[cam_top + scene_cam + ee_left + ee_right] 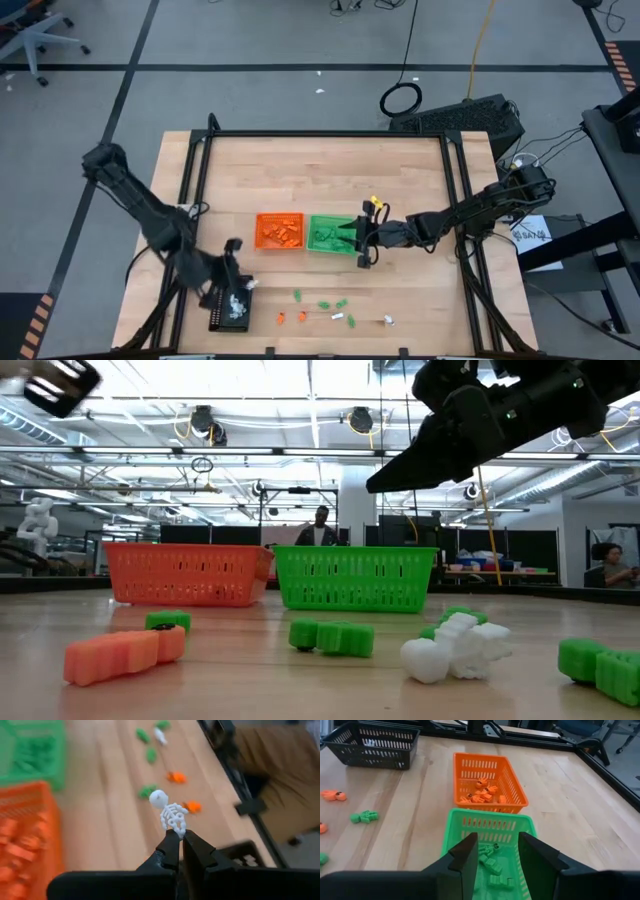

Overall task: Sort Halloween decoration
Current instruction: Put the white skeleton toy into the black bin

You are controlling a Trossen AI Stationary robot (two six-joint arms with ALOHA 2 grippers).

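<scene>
1. While the left tool [176, 837] hangs above the black tray [231, 306] at the counter's [420, 190] near-left part, its fingers are clamped on the feet of a tiny white skeleton [170, 813].
2. The right tool [495, 852] hovers over the green basket [490, 832], fingers apart and holding nothing.
3. Green trinkets [492, 865] lie inside the green basket; orange trinkets [482, 792] lie inside the orange basket [487, 780], which stands just beside it.
4. Unsorted decorations remain loose on the counter near its front edge: orange pieces [291, 317], green pieces [326, 304], and white pieces [340, 317], scattered near one another.
5. In the low view, an orange piece [125, 653], a green piece [332, 636] and a white piece [455, 647] lie in front of both baskets.
</scene>
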